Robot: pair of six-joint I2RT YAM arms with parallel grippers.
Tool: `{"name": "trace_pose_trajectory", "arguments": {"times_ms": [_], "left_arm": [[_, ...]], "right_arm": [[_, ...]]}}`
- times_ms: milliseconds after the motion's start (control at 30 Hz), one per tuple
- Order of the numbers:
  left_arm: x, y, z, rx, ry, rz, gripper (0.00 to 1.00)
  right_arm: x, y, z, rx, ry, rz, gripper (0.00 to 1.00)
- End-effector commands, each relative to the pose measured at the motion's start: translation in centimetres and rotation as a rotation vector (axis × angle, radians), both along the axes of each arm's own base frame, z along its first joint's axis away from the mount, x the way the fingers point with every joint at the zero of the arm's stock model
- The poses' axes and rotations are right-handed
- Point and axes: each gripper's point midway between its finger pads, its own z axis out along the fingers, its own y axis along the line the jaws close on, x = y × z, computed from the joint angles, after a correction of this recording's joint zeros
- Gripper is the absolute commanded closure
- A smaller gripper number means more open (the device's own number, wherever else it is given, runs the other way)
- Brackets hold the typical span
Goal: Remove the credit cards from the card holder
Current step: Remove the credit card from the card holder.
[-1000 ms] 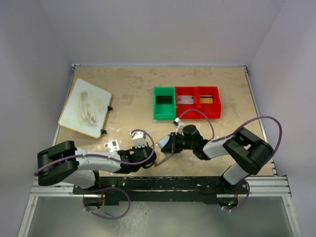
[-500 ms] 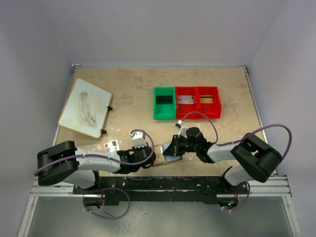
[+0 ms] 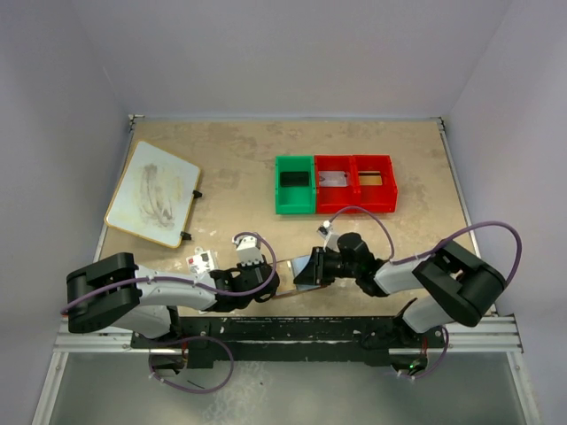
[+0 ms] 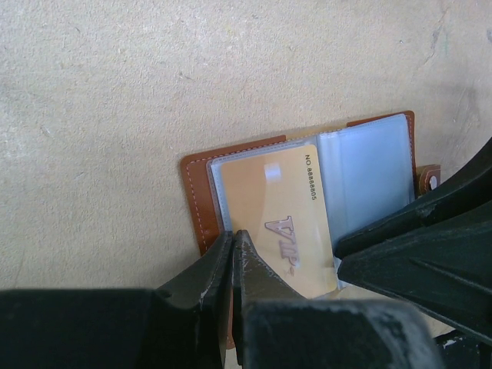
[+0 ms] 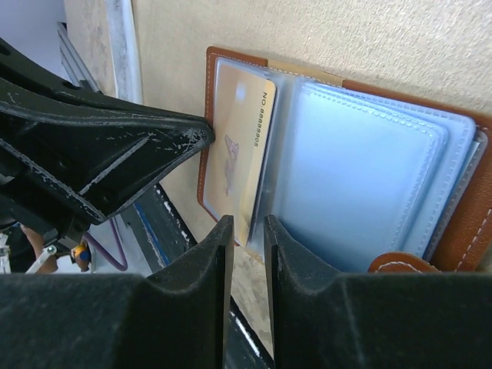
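The card holder (image 4: 196, 200) lies open on the table, low in the middle of the overhead view, with 1 gold card (image 4: 277, 223) poking out of a clear sleeve. The left gripper (image 4: 234, 237) is fully closed, its tips on the holder's edge about halfway along the card's left side (pinching or only pressing, I can't tell). The right gripper (image 5: 246, 224) is parted by a slit around the card's bottom corner, with no firm grip visible. I'd pin the holder flat, nip the card alone rather than the sleeve, then draw it straight out.
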Motion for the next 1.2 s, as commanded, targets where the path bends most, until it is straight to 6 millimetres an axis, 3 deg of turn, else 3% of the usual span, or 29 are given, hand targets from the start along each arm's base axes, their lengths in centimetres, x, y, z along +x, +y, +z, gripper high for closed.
{"name": "trace_pose_trajectory", "arguments": {"times_ms": [0,400,733,1000,1167], "left_arm": [[-3.0,4.3,-4.2,0.207,0.129,-0.066,1.0],[-3.0,4.1,-4.2,0.213,0.131,-0.072,1.0],[-3.1,4.2,-4.2,0.215,0.133,-0.072,1.0],[-3.1,3.8,-4.1,0.199,0.131,-0.078,1.0],[-3.2,3.7,-4.1,0.193,0.132,-0.08,1.0]], "right_arm": [[-0.4,0.5,0.7,0.053,0.008,0.018,0.75],[-1.8,1.7,1.1,0.145,0.042,0.063,0.78],[-0.7,0.9,0.0,0.142,0.152,-0.148,0.76],[-1.5,3.1,3.1,0.32,0.141,-0.062,0.77],[-1.4,3.9,2.2,0.31,0.172,-0.08,0.78]]}}
